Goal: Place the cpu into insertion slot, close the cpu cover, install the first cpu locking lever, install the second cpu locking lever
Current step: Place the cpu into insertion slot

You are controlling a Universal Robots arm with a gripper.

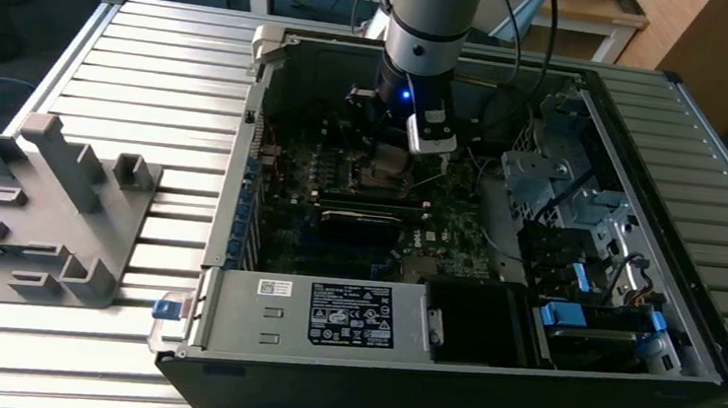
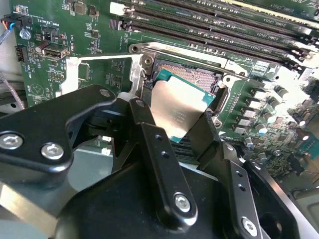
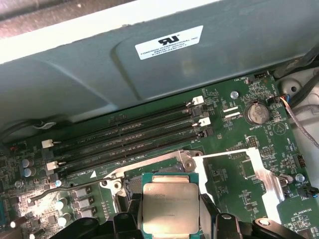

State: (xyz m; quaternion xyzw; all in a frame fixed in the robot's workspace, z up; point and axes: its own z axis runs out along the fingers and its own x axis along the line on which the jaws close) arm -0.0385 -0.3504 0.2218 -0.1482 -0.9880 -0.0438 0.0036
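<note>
Your gripper point(image 2: 172, 117) has its matte black fingers point(image 2: 149, 139) pinched on two opposite edges of the cpu point(image 2: 182, 102), a flat square chip with a dull silvery top and a green rim. It hangs tilted just over the insertion slot point(image 2: 192, 74), the dark square socket in the green motherboard point(image 2: 50, 89); whether it touches the slot is unclear. Beside the slot, the cpu cover point(image 2: 99, 59), a thin silvery metal frame, lies flipped open.

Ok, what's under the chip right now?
The open socket: its pin field shows past the edge of the chip in the second wrist view. The rest is hidden by the chip and the gripper holding it. The cover lies flipped open alongside.
</note>
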